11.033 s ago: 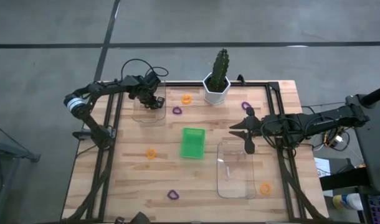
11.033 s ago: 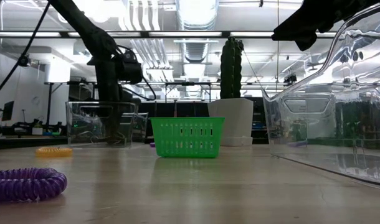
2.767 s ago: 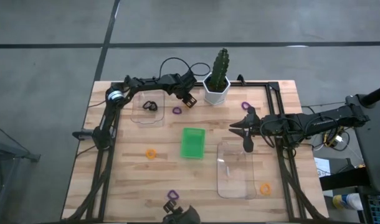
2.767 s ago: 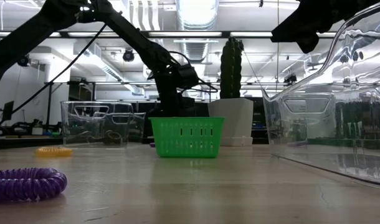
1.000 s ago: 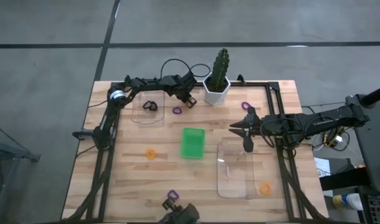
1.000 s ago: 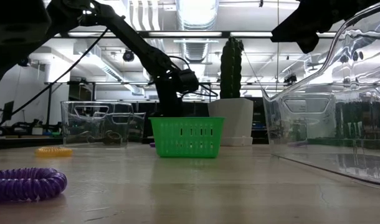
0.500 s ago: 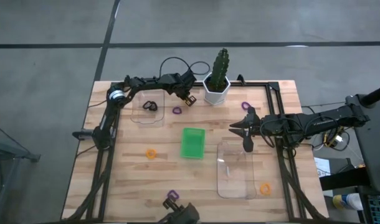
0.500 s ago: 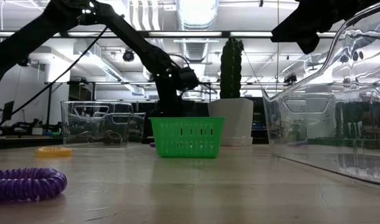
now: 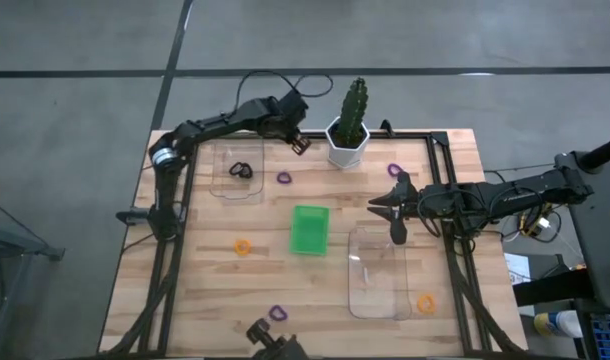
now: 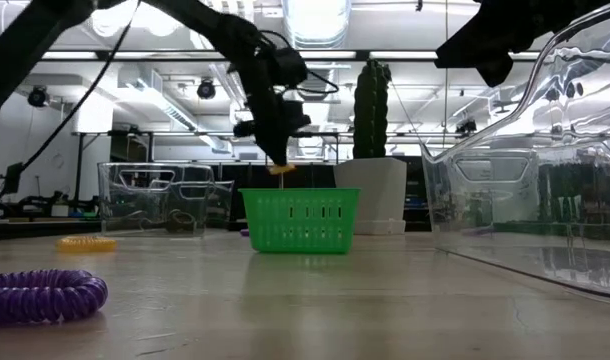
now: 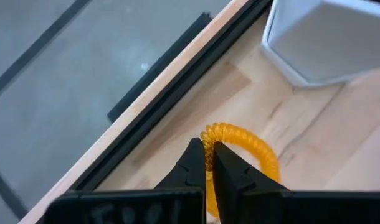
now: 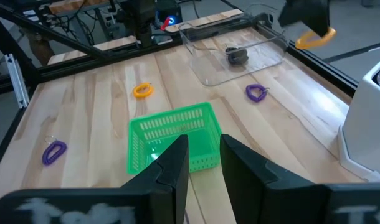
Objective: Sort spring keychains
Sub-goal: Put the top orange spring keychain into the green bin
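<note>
My left gripper (image 9: 298,145) hangs over the table's far edge beside the white cactus pot (image 9: 346,147), shut on an orange spring keychain (image 11: 246,142), which also shows in the low view as an orange keychain (image 10: 281,168). A black keychain (image 9: 241,170) lies in the left clear tray (image 9: 235,190). Loose on the wood lie a purple keychain (image 9: 284,178), an orange one (image 9: 243,246) and a purple one (image 9: 277,313). My right gripper (image 9: 398,212) waits open above the right clear tray (image 9: 378,290). My left gripper pinches the orange keychain's coiled rim (image 11: 210,132) between its two fingertips. The fingers slant down from the table's left. The ring hangs past the fingertips, lifted clear of the table.
The green tray (image 9: 309,229) stands at mid-table. A purple keychain (image 9: 395,170) lies near the right arm and an orange one (image 9: 426,301) lies beside the right clear tray. The cactus (image 9: 354,105) rises close beside my left gripper.
My left gripper has risen from the table beside the pot and shifted a little toward the far edge, with the orange keychain in its fingers. The keychain, which lay on the wood, now hangs clear above it.
</note>
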Robot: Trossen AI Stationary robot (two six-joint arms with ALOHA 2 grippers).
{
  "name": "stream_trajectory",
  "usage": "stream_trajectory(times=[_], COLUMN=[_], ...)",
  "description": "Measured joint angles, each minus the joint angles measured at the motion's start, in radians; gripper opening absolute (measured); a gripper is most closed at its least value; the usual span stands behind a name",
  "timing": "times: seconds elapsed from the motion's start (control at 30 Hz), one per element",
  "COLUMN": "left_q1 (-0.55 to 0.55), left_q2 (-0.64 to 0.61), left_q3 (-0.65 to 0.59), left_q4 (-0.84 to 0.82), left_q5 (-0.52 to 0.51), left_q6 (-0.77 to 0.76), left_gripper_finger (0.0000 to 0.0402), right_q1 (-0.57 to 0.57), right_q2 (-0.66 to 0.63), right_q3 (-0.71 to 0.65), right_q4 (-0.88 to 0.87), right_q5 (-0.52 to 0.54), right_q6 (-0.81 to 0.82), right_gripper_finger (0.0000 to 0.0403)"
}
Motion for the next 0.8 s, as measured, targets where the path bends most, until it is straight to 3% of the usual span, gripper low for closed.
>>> stream_trajectory(times=[0.17, 0.47, 0.8], left_q1=[-0.008, -0.035, -0.158], left_q2=[-0.120, -0.340, -0.418], left_q3=[0.018, 0.009, 0.009], left_q4=[-0.067, -0.107, -0.086], left_q5=[0.067, 0.425, 0.974], left_q6=[0.000, 0.000, 0.078], left_gripper_finger=[0.0005, 0.0005, 0.0005], right_q1=[0.000, 0.000, 0.000], right_q2=[0.000, 0.000, 0.000], right_q3=[0.000, 0.000, 0.000], right_q4=[0.000, 0.000, -0.001], right_q5=[0.000, 0.000, 0.000], right_q6=[0.000, 0.000, -0.007], right_gripper_finger=[0.0086, 0.0086, 0.0086])
